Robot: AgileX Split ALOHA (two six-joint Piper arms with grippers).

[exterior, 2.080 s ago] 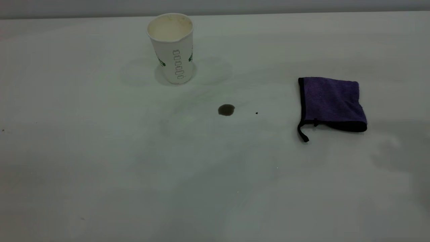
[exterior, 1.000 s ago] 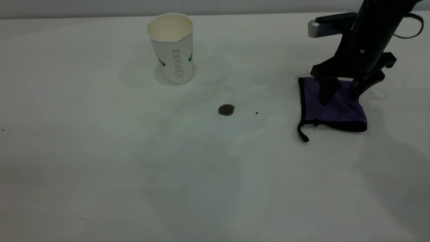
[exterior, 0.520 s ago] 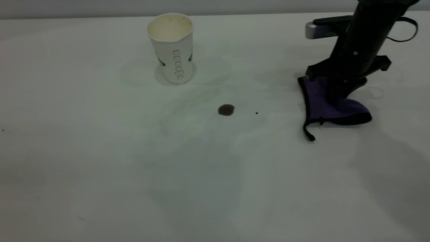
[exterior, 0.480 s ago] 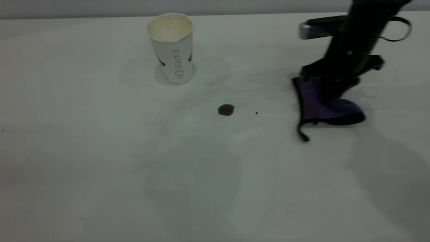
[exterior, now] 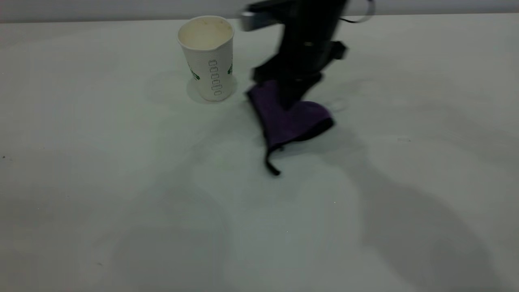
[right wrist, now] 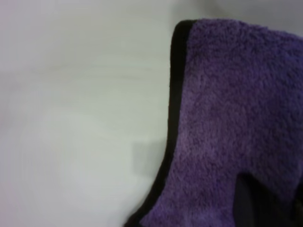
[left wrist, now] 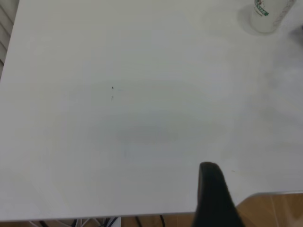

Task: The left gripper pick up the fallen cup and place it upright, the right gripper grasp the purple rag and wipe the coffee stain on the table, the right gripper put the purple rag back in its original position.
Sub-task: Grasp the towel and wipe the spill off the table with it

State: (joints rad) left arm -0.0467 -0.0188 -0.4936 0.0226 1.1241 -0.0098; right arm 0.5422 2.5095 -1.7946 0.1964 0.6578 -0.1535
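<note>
I'm wiping: right gripper (exterior: pixel 292 95) pinching the purple rag (exterior: pixel 290 117) just right of the cup (exterior: pixel 207 56); next, return rag.

On the table (exterior: pixel 121 211) the cup (exterior: pixel 207 59) stands upright toward the far edge, left of centre in the exterior view. My right gripper (exterior: pixel 292 95) comes down from above just to the cup's right, closed on the purple rag (exterior: pixel 288 117) — the rag hangs beneath it and spreads onto the tabletop, near the cup but apart from it, its loop tail trailing toward the near side. I cannot see the coffee stain; the rag lies over the middle of the table. My left gripper (left wrist: pixel 215 196) sits back at the table's edge, well apart from the cup (left wrist: pixel 267 14), which shows far across the surface in my left wrist view.
</note>
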